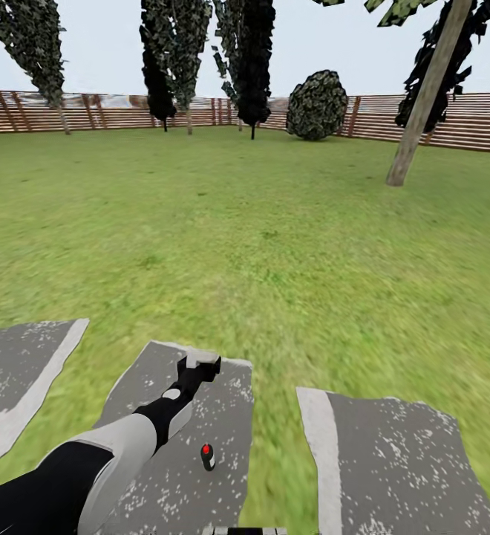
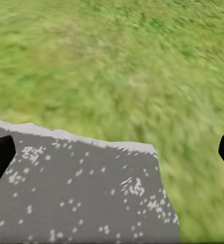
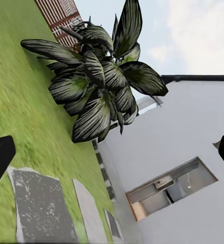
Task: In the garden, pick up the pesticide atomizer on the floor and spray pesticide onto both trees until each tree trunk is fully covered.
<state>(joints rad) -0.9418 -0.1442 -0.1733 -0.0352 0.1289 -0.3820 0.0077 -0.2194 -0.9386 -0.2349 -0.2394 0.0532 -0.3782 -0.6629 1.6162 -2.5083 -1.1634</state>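
The pesticide atomizer (image 1: 208, 456) stands on the middle grey paving slab (image 1: 223, 416), close in front of me; it looks like a small black bottle with a red spot on top and a white patch. My left arm reaches over that slab, and my left gripper (image 1: 201, 363) hangs beyond the bottle, apart from it. In the left wrist view the left gripper (image 2: 112, 152) is open, with only slab and grass between its fingers. My right gripper (image 3: 112, 152) is open and holds nothing. One tree trunk (image 1: 427, 96), grey-brown and leaning, rises at the far right of the lawn.
Paving slabs (image 1: 393, 461) lie left and right of the middle one. A slat fence (image 1: 89, 110) bounds the lawn, with dark narrow trees (image 1: 254, 59) and a round shrub (image 1: 317, 104) before it. The right wrist view holds a broad-leaved plant (image 3: 99, 86) and a white house wall (image 3: 193, 127).
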